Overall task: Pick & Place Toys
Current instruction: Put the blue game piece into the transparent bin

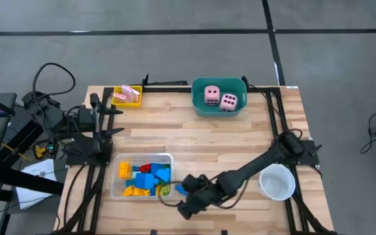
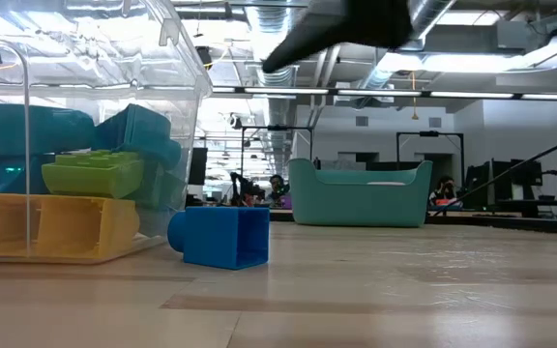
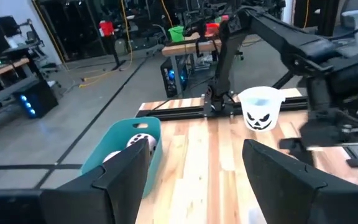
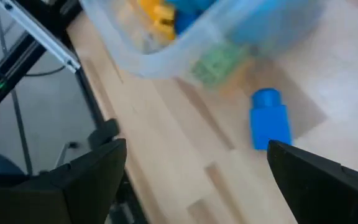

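A clear tray point(image 1: 141, 175) near the table's front holds several blue, yellow, red and green blocks. One blue block point(image 1: 181, 189) lies on the wood beside the tray's right end; it also shows in the right wrist view point(image 4: 270, 119) and the low view point(image 2: 222, 235). My right gripper point(image 1: 187, 207) is open and empty, above the table just near of that block. Two pink dice point(image 1: 219, 97) sit in the teal tub point(image 1: 219, 111) at the far edge. Pink-white cards point(image 1: 126, 95) lie in the yellow tray at the far left. My left gripper point(image 3: 194, 177) is open and empty at the table's left edge.
A white cup point(image 1: 277, 181) stands at the right front, beside my right arm. Bare wood lies between the tub and the clear tray. The table's front edge point(image 1: 194, 230) is close to my right gripper.
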Tool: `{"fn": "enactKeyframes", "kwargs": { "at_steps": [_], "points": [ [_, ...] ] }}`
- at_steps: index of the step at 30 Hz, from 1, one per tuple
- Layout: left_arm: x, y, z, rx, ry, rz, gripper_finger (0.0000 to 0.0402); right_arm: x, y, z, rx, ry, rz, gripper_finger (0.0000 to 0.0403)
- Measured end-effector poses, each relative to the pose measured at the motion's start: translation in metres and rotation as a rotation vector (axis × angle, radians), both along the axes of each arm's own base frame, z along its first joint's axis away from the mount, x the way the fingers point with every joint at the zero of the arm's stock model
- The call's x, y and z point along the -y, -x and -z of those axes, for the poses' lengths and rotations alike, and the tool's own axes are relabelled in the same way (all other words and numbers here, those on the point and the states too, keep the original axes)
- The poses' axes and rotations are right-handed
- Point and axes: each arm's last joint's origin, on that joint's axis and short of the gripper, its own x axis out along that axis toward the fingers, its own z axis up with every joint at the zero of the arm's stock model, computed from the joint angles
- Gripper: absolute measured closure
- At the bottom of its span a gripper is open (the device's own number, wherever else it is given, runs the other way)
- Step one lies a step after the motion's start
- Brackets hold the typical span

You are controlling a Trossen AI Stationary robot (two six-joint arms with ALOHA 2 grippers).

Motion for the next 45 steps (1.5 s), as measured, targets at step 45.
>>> {"fn": "enactKeyframes", "kwargs": {
  "at_steps": [45],
  "points": [
    [-0.001, 0.002, 0.001, -0.026, -0.092, 0.045, 0.0147, -0.034, -0.014, 0.055, -0.057, 0.478, -0.066, 0.0024]
  ]
}}
